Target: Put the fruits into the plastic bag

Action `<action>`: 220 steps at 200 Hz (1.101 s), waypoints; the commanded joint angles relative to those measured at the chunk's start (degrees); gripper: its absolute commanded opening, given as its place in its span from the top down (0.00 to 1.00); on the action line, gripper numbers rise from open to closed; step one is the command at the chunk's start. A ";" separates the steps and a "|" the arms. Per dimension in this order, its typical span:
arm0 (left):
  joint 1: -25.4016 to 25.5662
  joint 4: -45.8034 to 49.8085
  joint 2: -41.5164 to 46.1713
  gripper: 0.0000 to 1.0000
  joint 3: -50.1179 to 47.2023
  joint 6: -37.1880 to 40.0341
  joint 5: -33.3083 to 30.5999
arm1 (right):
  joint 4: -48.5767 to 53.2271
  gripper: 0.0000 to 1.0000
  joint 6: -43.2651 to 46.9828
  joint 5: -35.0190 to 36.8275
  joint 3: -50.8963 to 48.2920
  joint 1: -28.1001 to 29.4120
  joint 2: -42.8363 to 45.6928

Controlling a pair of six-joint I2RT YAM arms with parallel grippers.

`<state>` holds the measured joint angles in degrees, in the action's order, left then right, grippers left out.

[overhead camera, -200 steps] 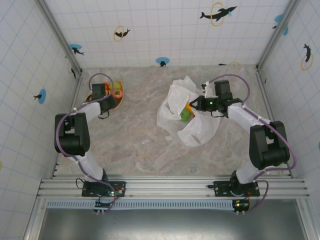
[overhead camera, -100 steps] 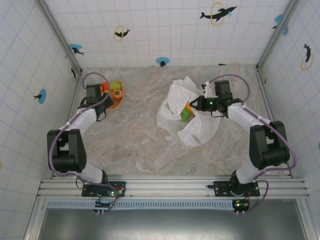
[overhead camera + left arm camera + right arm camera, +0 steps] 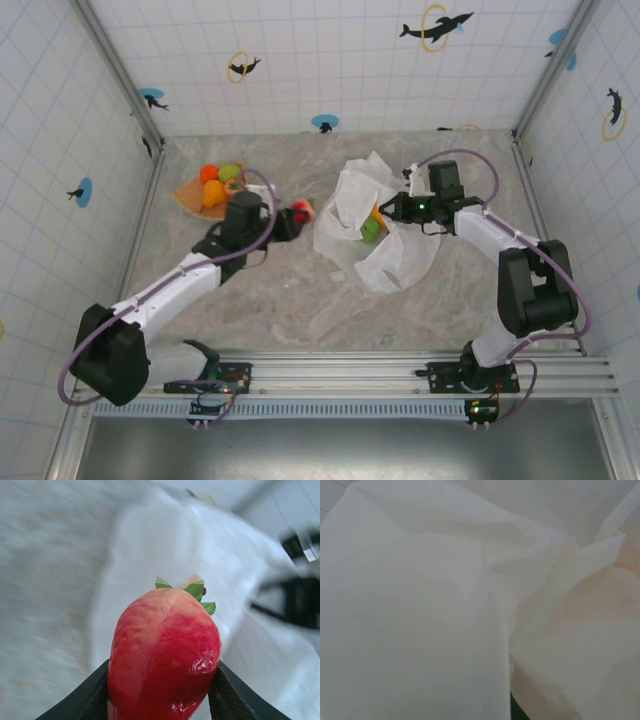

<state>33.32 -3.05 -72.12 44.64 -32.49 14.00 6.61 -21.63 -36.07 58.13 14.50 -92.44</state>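
1. Left arm (image 3: pixel 170 285): stretched long and low, running diag. from its base toward the plastic bag (image 3: pixel 400 262). Elbow sits well left of the bag, wrist near the bag's left side.
2. left gripper (image 3: pixel 292 218): points at the bag's left edge, just beside it. Can't tell from the top view if it touches.
3. Its fingers (image 3: pixel 82 702) are part-spread and pinch a red strawberry (image 3: pixel 162 650) by the sides, leafy end fwd toward the bag.
4. Left wrist view: strawberry sits upright betw. the two dark fingers, w/ blurred bag film just beyond it.
5. Right arm (image 3: pixel 500 240): elbow folded high, right of the bag. Forearm comes in level to the bag's upper-right rim.
6. right gripper (image 3: pixel 392 212): at that rim, fingers pressed together on the film.
7. Right wrist view: creased white film very close, w/ a faint orange tint through it at the right.
8. Bag lies crumpled on the table (image 3: pixel 290 290), mouth open beside the right gripper.
9. A green fruit (image 3: pixel 370 230) and an orange fruit (image 3: pixel 378 214) sit inside the bag mouth.
10. Tray (image 3: pixel 186 198): well left of the bag, near the far-left corner, apart from the right gripper. It carries the tray fruits (image 3: pixel 212 192), which are orange, green and yellow.
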 commanded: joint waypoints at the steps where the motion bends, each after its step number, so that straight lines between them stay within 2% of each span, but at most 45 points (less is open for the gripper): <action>1: 6.20 -5.11 -4.00 0.53 0.59 -1.90 2.10 | -0.23 1.00 -0.34 -0.57 2.51 -0.26 -0.81; 28: 10.11 -4.16 -11.82 0.53 5.26 0.74 1.05 | -0.05 1.00 -0.61 -0.75 2.83 -0.18 -0.71; 70: 11.75 -5.29 -19.76 0.53 8.33 1.63 5.67 | 1.13 1.00 -0.20 -0.89 3.30 -0.10 -0.24; 130: 13.54 -5.58 -28.06 0.52 13.39 2.48 8.69 | 1.28 1.00 -0.57 -1.05 3.92 0.34 -0.63; 200: 15.27 -9.76 -37.23 0.50 18.02 1.52 7.29 | -0.94 1.00 -3.08 -2.33 3.60 1.33 -0.03; 220: 15.28 -12.16 -39.72 0.49 19.85 0.93 5.02 | -2.02 1.00 -3.92 -2.25 2.49 1.36 0.24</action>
<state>48.45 -10.55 -108.99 61.25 -31.51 21.10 7.09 -24.05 -37.36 60.71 15.57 -92.49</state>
